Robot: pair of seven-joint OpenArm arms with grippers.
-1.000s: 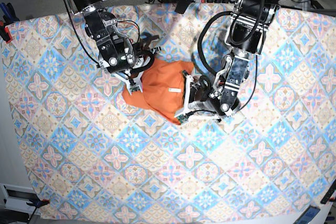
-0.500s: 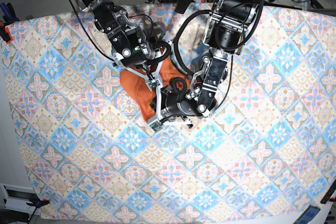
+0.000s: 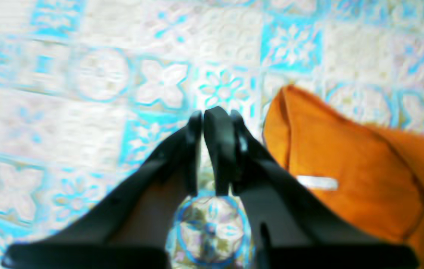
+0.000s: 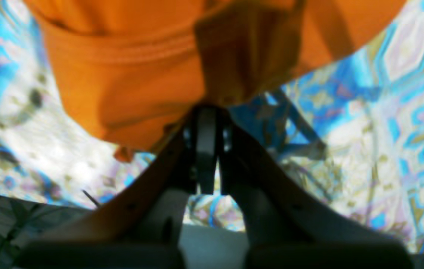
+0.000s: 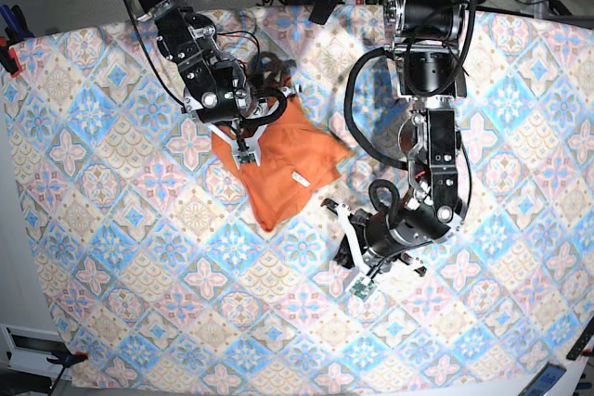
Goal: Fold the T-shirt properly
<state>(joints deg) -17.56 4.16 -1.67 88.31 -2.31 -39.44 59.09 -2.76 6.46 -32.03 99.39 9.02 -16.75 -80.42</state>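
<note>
1. We see the plain orange short-sleeved soft cloth T-shirt (image 5: 283, 159) lying crumpled and partly folded on the blue-and-pink patterned tablecloth (image 5: 139, 275), in the upper middle of the base view.
2. We locate the right gripper (image 5: 247, 157) at the shirt's upper left edge in the base view, with its black arm reaching down from the top left corner.
3. In the right wrist view we see the right gripper (image 4: 207, 112) with its jaws pressed together; a bunched fold of the orange cloth (image 4: 152, 67) sits directly at the fingertips and spreads above and to both sides of them. We judge the jaws closed on that fold, though blur hides the exact contact line.
4. We locate the left gripper (image 5: 353, 271) well apart from the shirt, below and to its right in the base view, over bare tablecloth.
5. In the left wrist view we see the left gripper (image 3: 212, 116) with its jaws drawn nearly together and nothing between them; only patterned tablecloth (image 3: 103, 74) lies beyond the tips.
6. From the left gripper, the shirt (image 3: 346, 157) lies to the right of the fingertips and apart from them. A small white tag (image 3: 317, 182) shows on its surface, just right of the right-hand finger.
</note>
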